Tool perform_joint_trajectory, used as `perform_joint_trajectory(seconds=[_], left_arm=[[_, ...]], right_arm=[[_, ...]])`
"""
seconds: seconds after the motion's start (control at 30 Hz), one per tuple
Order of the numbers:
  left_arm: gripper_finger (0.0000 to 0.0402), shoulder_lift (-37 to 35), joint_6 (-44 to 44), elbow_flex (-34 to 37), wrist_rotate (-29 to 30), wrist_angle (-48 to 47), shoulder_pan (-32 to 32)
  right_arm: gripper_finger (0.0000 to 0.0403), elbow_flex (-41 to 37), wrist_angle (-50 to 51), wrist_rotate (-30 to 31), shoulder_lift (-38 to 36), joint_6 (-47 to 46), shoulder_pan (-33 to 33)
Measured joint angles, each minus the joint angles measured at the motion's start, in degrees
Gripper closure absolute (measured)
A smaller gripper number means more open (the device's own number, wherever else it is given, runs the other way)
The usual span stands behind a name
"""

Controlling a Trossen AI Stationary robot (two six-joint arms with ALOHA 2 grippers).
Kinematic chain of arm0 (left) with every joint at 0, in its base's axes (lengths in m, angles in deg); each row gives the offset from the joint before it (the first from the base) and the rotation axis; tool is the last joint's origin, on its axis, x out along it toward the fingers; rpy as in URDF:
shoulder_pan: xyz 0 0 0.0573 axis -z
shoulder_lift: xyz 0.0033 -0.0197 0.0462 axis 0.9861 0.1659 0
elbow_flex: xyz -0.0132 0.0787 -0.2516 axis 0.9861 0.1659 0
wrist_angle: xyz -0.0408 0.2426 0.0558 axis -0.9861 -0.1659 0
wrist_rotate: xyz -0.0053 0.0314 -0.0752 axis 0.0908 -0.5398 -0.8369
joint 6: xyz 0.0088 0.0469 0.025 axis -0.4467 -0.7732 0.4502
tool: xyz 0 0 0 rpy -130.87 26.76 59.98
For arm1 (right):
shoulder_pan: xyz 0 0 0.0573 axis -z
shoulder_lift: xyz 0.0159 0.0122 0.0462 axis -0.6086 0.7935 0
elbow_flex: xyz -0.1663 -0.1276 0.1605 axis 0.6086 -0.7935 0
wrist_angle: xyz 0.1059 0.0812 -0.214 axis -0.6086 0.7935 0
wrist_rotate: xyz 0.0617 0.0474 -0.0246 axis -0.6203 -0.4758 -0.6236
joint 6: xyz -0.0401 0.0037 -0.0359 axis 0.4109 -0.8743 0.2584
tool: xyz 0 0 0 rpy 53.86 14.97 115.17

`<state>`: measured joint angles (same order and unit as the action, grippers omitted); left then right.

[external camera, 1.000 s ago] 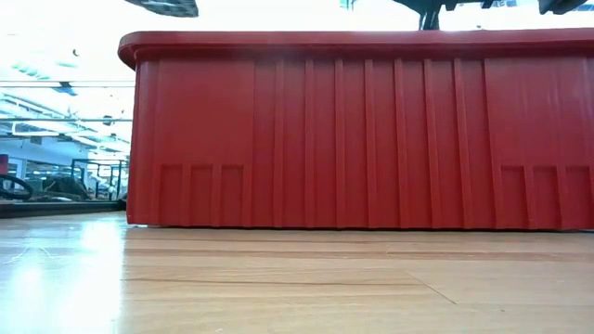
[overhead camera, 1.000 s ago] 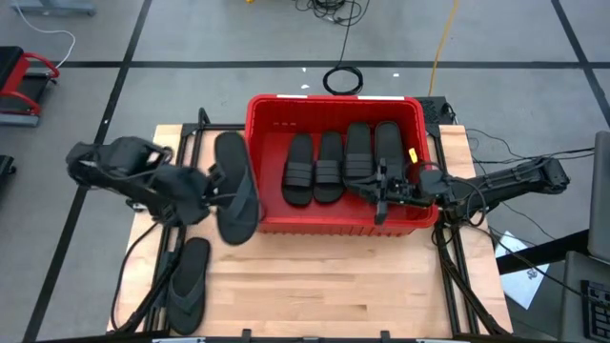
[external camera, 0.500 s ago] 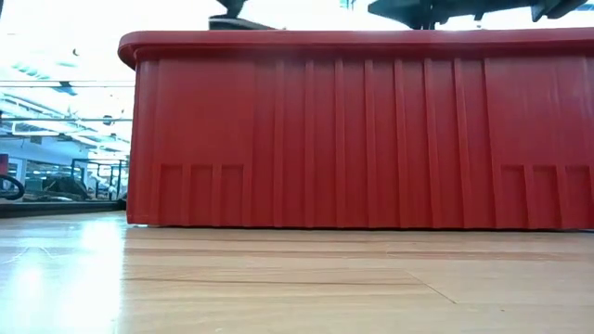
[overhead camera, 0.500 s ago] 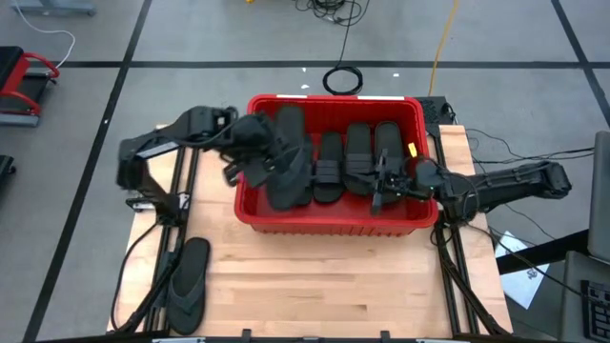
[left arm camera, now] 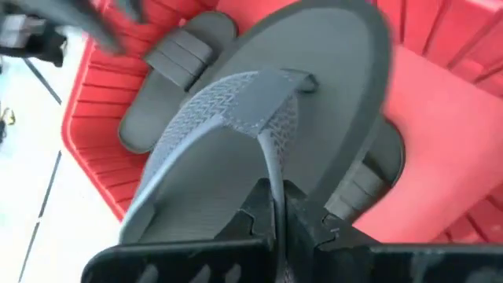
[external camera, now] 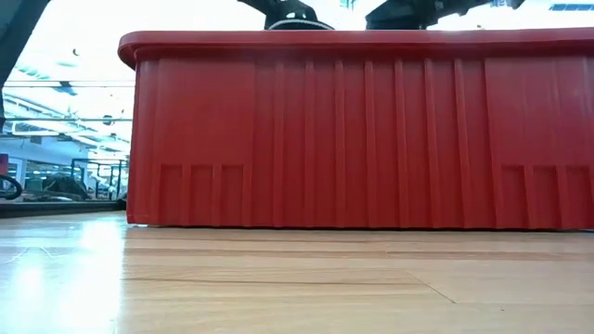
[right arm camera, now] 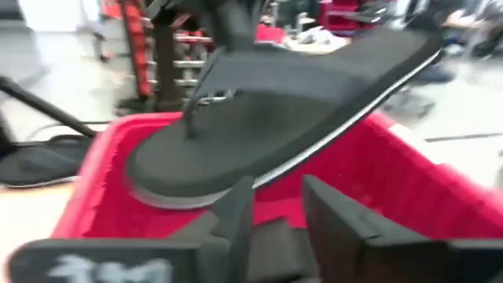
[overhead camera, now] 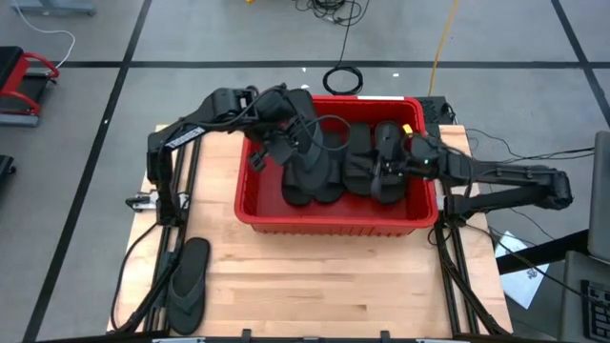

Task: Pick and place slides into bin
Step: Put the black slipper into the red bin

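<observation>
Sandals mostly fill the red bin (overhead camera: 334, 217) at the centre of the high view, so the job looks near its end. Ribbed-strap slides (overhead camera: 359, 157) lie side by side on the bin floor; I cannot count them cleanly because both arms reach over them.

From the upper left of that frame the left gripper (overhead camera: 286, 143) hangs over the bin's left half, its fingers pressed together on the strap of a grey thong flip-flop (left arm camera: 259, 134). The left wrist view shows the pinch plainly: one side band of the strap runs down between the dark fingers, and the sole hangs tilted above two strapped slides and the red floor. This one is carried over the bin but not yet let go, as far as I can judge.

On the right of the high view the right gripper (overhead camera: 386, 170) hangs above the bin's right half, over the rightmost slides. In its own wrist view its fingers (right arm camera: 236, 216) stand parted with nothing between them.

One more flip-flop (overhead camera: 187, 284) lies at the lower left of the high view, on the wooden table (overhead camera: 334, 286) well apart from the bin. By my reading, what remains is releasing the held sandal and then fetching that last one.
</observation>
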<state>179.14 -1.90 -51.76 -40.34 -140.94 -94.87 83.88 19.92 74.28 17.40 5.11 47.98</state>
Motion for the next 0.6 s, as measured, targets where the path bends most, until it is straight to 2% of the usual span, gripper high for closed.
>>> perform_joint_trajectory(seconds=[0.13, 0.27, 0.4, 0.6], left_arm=[[0.0402, -0.1, 0.0, 0.1, -4.9, 1.4, -0.7], [0.0402, -0.1, -0.1, 0.1, -5.4, 1.4, -1.0], [0.0402, 0.1, -0.3, 0.1, -6.6, 1.4, -2.2], [0.0402, 1.1, 0.2, 1.3, -10.0, 1.8, -3.4]], right_arm=[[0.0237, 5.4, 4.8, 5.5, 1.6, 7.9, 0.6], [0.0193, 10.8, 9.3, 8.8, 5.7, 14.8, 1.7], [0.0174, 15.6, 10.8, 9.9, 10.9, 20.9, 2.4], [0.0173, 18.7, 10.6, 8.6, 16.6, 29.8, 1.8]])
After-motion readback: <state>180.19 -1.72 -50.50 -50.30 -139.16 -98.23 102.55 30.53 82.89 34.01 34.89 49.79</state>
